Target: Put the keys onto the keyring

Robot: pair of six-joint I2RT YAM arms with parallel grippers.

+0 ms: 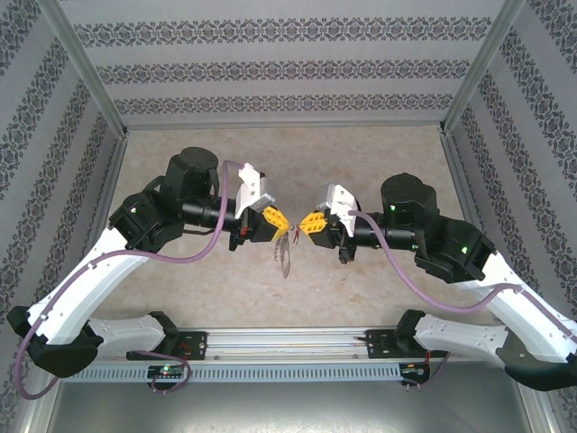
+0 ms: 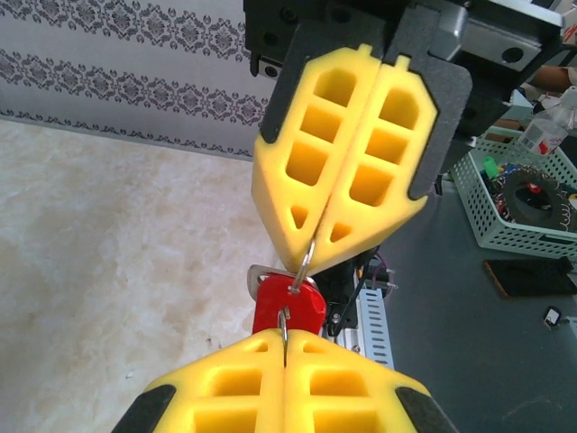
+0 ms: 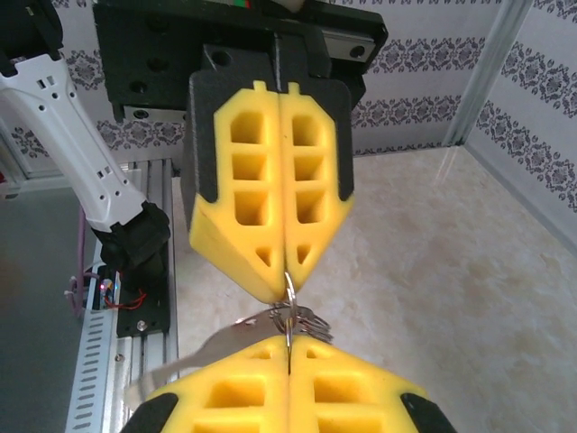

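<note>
Metal rings [image 2: 302, 262] pinched in left pincer [image 1: 282, 223] and right pincer [image 1: 306, 225], tip to tip. Holds red key [image 2: 288, 307] between them, metal key [image 1: 284, 257] hanging lengthwise below.

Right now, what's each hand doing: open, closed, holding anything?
Left hand: closed on a thin metal ring by the red key.
Right hand: closed on a small ring.
</note>
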